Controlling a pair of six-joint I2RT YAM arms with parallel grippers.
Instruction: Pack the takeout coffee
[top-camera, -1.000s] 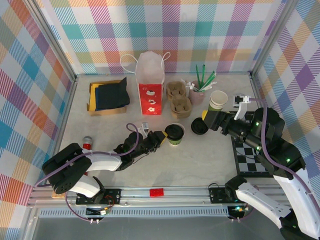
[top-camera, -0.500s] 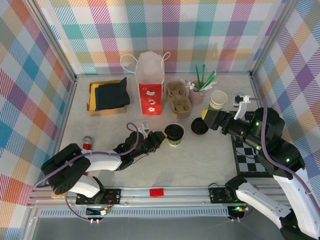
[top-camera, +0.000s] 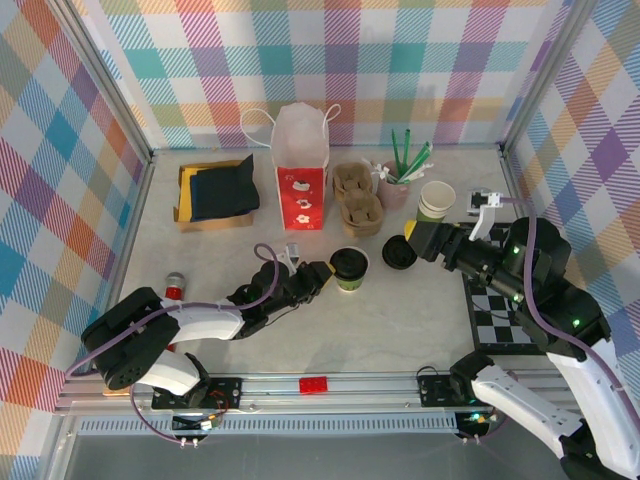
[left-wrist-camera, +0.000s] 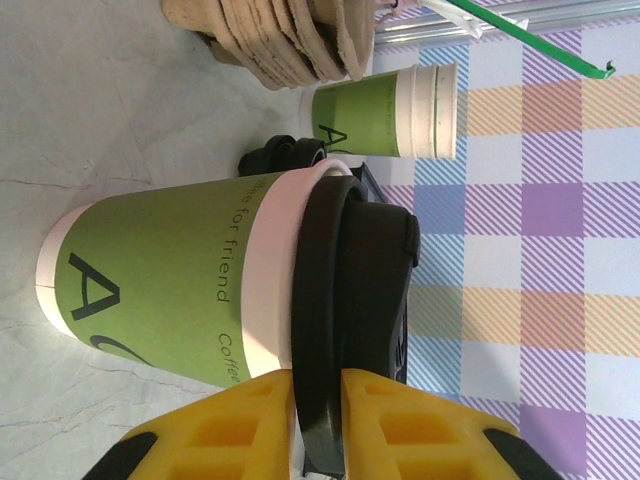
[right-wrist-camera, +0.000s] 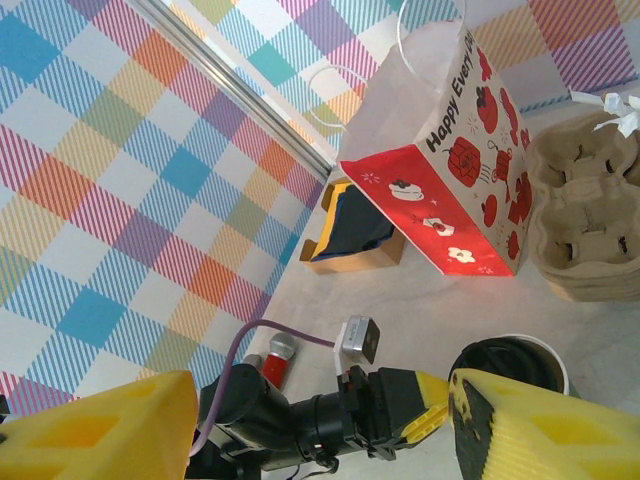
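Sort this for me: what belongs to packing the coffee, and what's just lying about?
Job: coffee cup, its black lid, paper bag, probably the cardboard carrier.
Lying about: pink cup of straws, spare cups, yellow box, red-capped bottle, red brick, checkered board.

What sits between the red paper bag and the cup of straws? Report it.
Stacked brown cardboard cup carriers, seen in the top view.

Middle of the bench: takeout coffee, loose lid just right of it. Behind, left to right: napkin box, paper bag, cup carriers, straw cup, stacked cups.
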